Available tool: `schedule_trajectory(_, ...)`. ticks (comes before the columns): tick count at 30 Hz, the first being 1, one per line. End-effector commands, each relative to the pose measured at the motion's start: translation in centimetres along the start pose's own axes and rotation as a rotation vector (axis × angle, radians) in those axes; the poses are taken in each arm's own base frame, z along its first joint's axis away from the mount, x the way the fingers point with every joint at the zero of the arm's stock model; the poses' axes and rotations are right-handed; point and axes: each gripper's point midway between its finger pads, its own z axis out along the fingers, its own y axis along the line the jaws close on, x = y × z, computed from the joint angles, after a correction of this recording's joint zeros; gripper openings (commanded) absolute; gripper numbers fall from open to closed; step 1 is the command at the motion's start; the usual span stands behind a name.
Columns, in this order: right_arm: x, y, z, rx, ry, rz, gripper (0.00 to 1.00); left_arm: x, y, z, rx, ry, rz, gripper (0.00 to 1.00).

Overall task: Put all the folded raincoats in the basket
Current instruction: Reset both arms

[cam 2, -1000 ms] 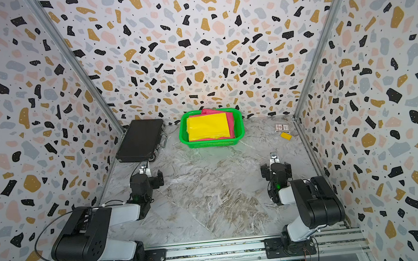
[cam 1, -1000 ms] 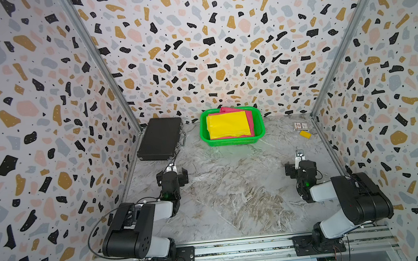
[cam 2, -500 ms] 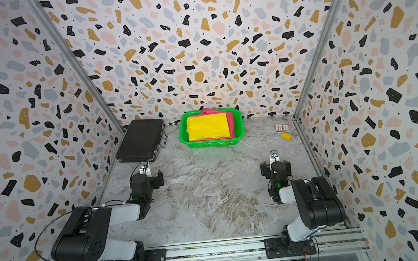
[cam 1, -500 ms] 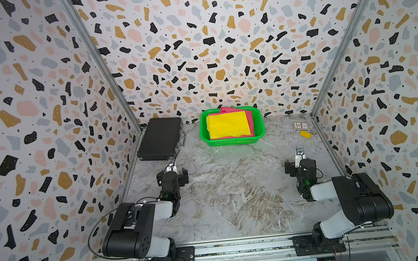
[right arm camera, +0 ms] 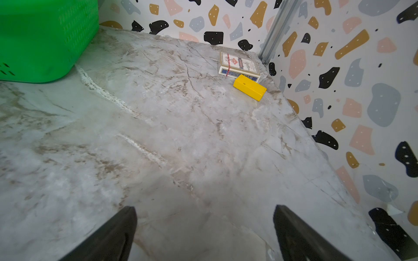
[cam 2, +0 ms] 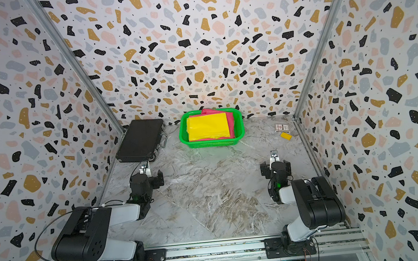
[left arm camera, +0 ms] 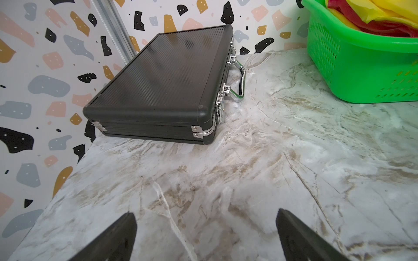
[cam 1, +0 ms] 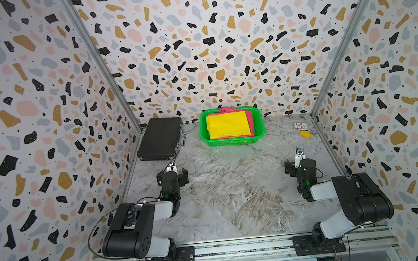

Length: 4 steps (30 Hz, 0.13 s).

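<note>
The folded yellow plastic raincoat (cam 1: 228, 124) lies flat inside the bright green perforated plastic basket (cam 1: 232, 142) by the back wall, so I judge the job done. That would explain my left claw (left arm camera: 204, 213) and right claw (right arm camera: 203, 207) parked low over the marbled surface (cam 1: 233, 185), both spread wide and empty. A red layer (cam 1: 251, 124) beneath the raincoat is mostly covered, so I cannot identify it.

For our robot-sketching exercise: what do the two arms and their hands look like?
The left arm and right arm have bulky black joint housings joined by pale grey links. A thin black cable loops out beside the left arm. A small green light glows near each wrist. The left hand and right hand end in dark, tapered fingers.
</note>
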Motion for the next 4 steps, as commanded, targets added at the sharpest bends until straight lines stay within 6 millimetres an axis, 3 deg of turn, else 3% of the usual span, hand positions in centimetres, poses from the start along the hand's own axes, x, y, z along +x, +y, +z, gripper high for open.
schedule_trajectory(1,-1.54,-0.37,0.04,0.011,-0.041,0.022,1.00,-1.24,0.04,0.06,0.001,-0.038,-0.018,1.00)
schedule_trajectory(4,-1.52,-0.35,0.03,0.010,-0.040,0.022,1.00,-1.20,0.01,0.17,0.004,-0.035,-0.019,0.99)
